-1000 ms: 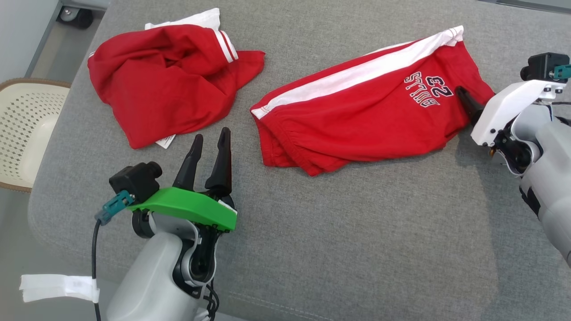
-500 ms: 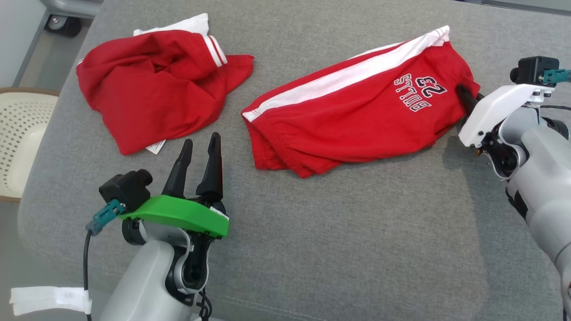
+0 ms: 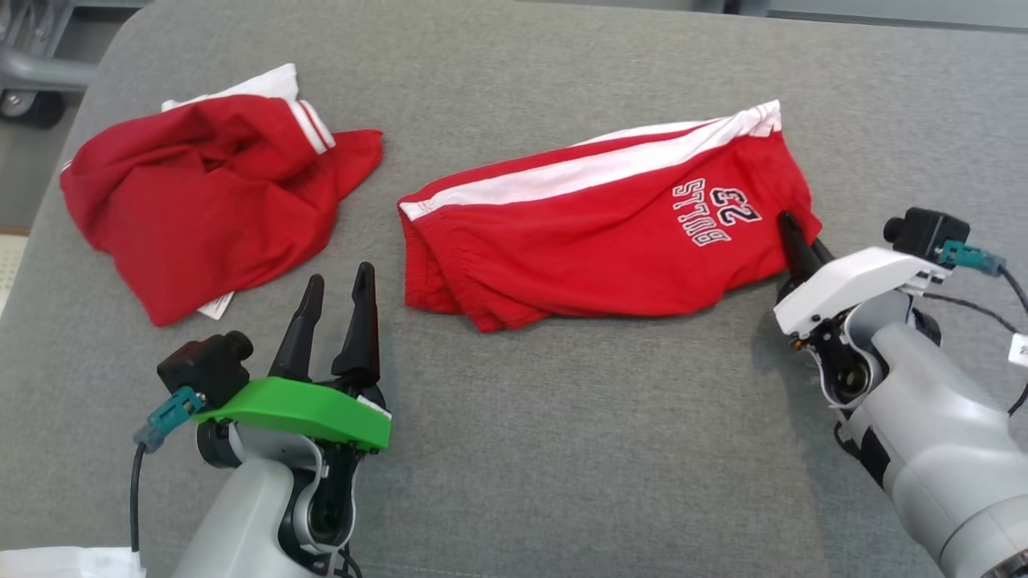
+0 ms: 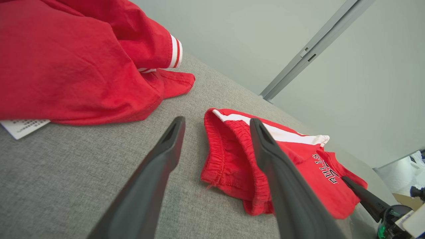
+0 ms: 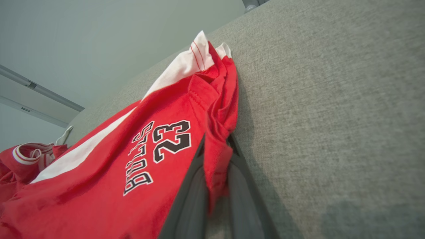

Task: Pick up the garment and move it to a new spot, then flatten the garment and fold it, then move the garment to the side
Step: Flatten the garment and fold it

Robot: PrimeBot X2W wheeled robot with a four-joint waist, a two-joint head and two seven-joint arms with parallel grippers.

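Observation:
The garment, red shorts [image 3: 594, 233] with a white side stripe and "BULLS 23" print, lies crumpled on the grey padded surface [image 3: 562, 449]. My right gripper [image 3: 795, 237] is shut on the shorts' right hem. In the right wrist view a fold of the shorts [image 5: 116, 156] sits pinched between the two fingers of that gripper [image 5: 215, 142]. My left gripper [image 3: 340, 277] stands open with nothing between its fingers, a little left of the waistband. From the left wrist, the shorts [image 4: 229, 159] lie just beyond the left gripper [image 4: 216, 122], with the right gripper [image 4: 348, 181] at their far end.
A second red garment, a crumpled shirt [image 3: 193, 209] with white trim and a white label [image 3: 213, 305], lies at the left rear, close to my left gripper. The grey surface's rounded left edge [image 3: 32, 265] drops off there. A wheeled frame [image 3: 24, 88] stands beyond it.
My right gripper has shut on the shorts' right hem. The head view has shifted, so everything sits lower and further left. The left gripper stays open.

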